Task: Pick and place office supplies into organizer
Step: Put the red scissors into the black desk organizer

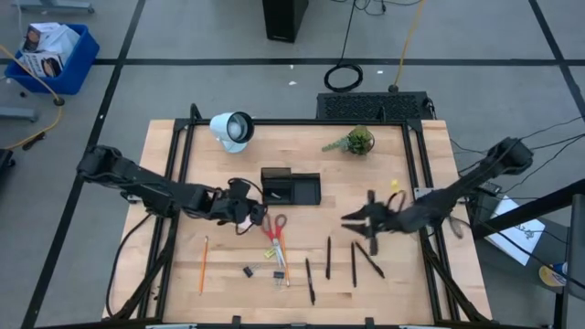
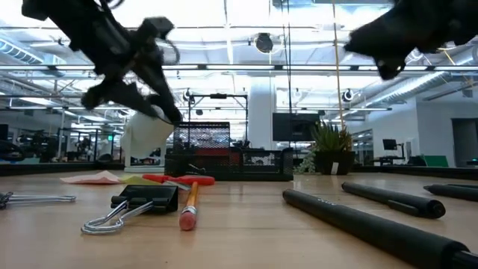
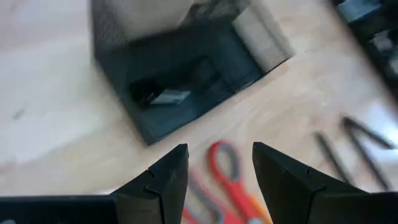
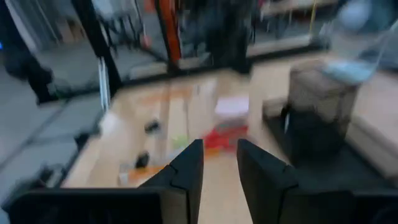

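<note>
Hovering over the table, the left gripper [image 3: 214, 168] has its fingers apart and holds nothing, just beside the black organizer [image 1: 291, 188]. Red scissors [image 1: 275, 226] lie below it. The right gripper [image 4: 219, 163] is slightly open and empty, above the black pens [image 1: 352, 260].

Bright, even overhead light with soft shadows; ceiling lights [image 2: 263, 42] glare in the low view; both wrist views are motion-blurred.
</note>
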